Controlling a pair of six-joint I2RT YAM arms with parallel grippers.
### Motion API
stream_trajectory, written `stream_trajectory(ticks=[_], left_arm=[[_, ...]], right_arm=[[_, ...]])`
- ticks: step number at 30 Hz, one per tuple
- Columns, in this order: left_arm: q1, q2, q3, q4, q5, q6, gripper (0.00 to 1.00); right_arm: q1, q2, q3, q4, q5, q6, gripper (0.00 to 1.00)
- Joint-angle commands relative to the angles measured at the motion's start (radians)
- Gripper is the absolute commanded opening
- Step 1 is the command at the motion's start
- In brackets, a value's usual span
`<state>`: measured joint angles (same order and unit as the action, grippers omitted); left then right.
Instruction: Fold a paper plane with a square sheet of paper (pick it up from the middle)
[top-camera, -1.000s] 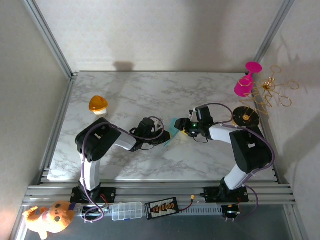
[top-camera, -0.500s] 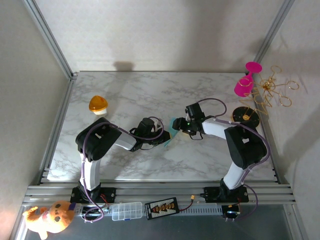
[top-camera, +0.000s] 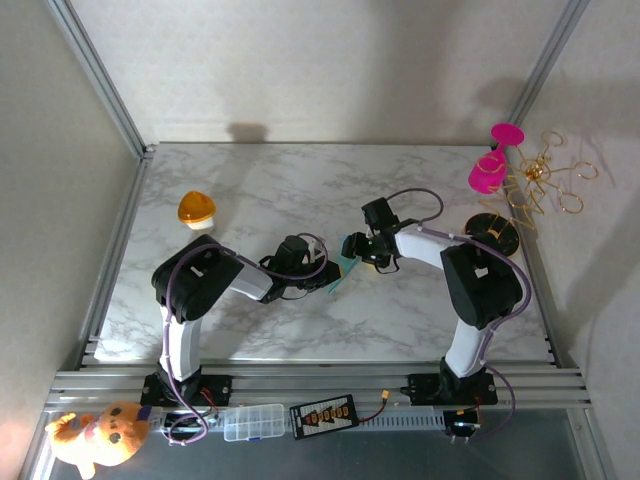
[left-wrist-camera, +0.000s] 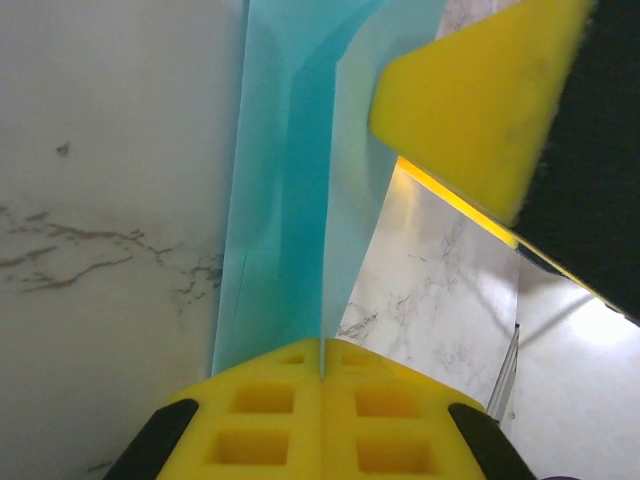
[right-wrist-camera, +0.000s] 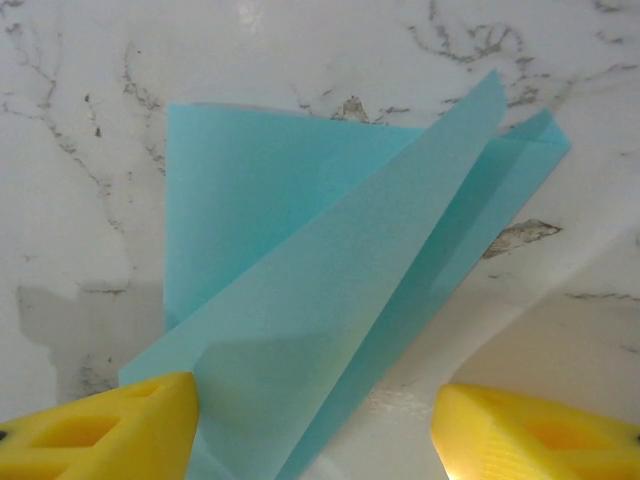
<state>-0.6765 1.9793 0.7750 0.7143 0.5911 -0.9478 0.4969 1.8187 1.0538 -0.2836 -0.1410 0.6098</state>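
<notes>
The square sheet of paper (left-wrist-camera: 285, 200) is teal and creased into a long pointed shape with layered flaps. It lies mid-table (top-camera: 347, 262) between the two arms. My left gripper (left-wrist-camera: 322, 372) is shut on its near end, the yellow pads pressed together on the centre fold; from above the left gripper (top-camera: 325, 276) sits just left of the paper. My right gripper (right-wrist-camera: 320, 440) is open, with its yellow fingers (right-wrist-camera: 110, 430) either side of the raised flap (right-wrist-camera: 330, 300); the left finger touches the paper's edge. In the top view the right gripper (top-camera: 362, 252) stands at the paper's right side.
An orange dome-shaped object (top-camera: 197, 208) sits at the left of the marble table (top-camera: 260, 180). At the far right stand a pink goblet (top-camera: 490, 165), a gold wire piece (top-camera: 545, 185) and a black disc (top-camera: 492, 232).
My right gripper has moved left and a little away from the bases, onto the paper, and its jaws have opened wider. The left gripper has stayed shut on the paper.
</notes>
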Motion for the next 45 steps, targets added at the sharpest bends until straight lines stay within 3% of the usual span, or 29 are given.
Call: stream_trajectory(ticks=[1,11,24,38,45], left_arm=[[0.011,0.013,-0.006,-0.001,0.007,-0.007,0.06],[0.012,-0.026,-0.029,-0.027,-0.013,0.005,0.19],[0.012,-0.087,-0.054,-0.067,-0.032,0.043,0.25],[0.029,-0.117,-0.083,0.043,-0.082,-0.144,0.3],[0.032,-0.138,-0.067,-0.056,-0.125,-0.119,0.34]], right_arm=[[0.017,0.108,0.002,-0.035,0.097,-0.008,0.66],[0.025,0.151,0.023,-0.082,0.148,0.019,0.65],[0.027,0.165,0.025,-0.087,0.155,0.02,0.64],[0.029,0.154,0.007,-0.066,0.143,-0.018,0.63],[0.031,0.16,0.009,-0.064,0.141,-0.024,0.63]])
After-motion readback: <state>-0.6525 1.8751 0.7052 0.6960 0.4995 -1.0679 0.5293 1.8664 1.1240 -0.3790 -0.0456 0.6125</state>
